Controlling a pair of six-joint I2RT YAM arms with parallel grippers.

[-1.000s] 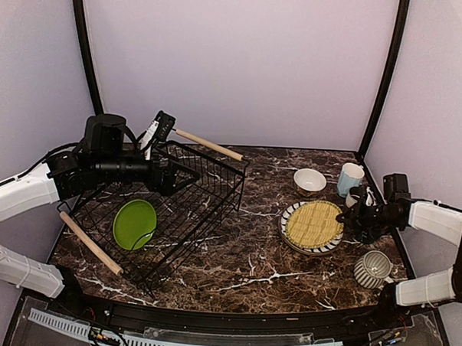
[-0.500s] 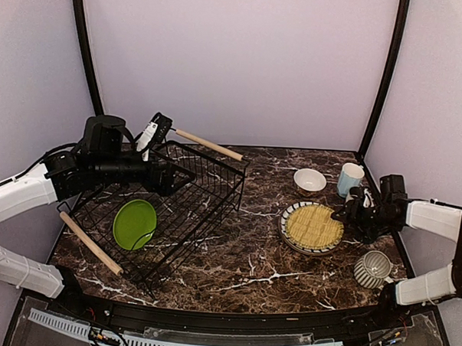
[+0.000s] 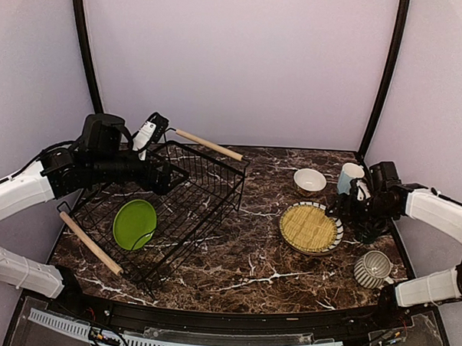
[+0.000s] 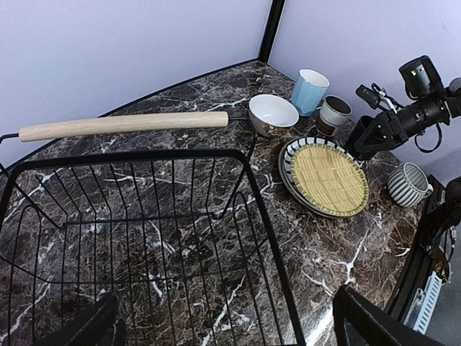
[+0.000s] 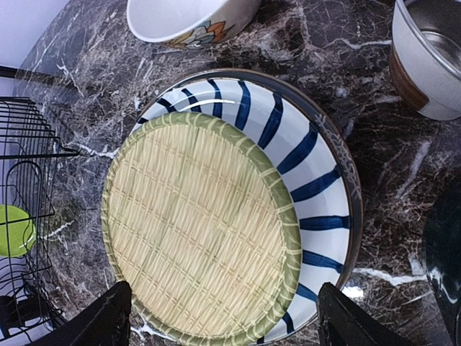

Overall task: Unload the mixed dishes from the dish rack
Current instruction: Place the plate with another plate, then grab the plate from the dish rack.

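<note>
Dish rack (image 3: 208, 172) on table's left, lime green plate (image 3: 134, 223) lying inside
At right, olive-yellow plate (image 3: 308, 227) sits on striped plate (image 5: 317, 166); my right pincer (image 5: 225, 310) hangs spread just over both, gripping nothing. My left pincer (image 4: 230, 321) spread wide above rack

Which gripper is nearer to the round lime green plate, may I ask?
Left. The left gripper hovers over the black wire rack holding the green plate; the right gripper is across the table.
</note>
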